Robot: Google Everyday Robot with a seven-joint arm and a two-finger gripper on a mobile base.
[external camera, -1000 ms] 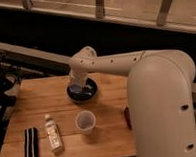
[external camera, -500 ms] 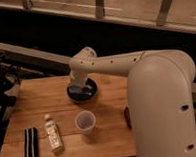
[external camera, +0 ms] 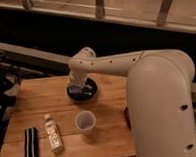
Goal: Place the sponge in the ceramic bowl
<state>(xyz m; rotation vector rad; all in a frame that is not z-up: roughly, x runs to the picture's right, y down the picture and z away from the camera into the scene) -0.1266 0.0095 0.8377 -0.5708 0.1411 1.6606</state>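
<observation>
A dark ceramic bowl [external camera: 83, 91] sits on the wooden table [external camera: 38, 104] toward its far middle. My white arm reaches from the right, and its gripper [external camera: 77, 87] hangs over the left part of the bowl, just inside the rim. A bluish patch [external camera: 86, 92] shows at the gripper's end, over the bowl; it may be the sponge, though I cannot be sure.
A translucent plastic cup [external camera: 85, 121] stands in front of the bowl. A small lying bottle [external camera: 53, 134] and a dark striped flat object [external camera: 30, 143] rest near the table's front left. Dark equipment [external camera: 2, 81] stands off the left edge. My arm's bulk covers the table's right side.
</observation>
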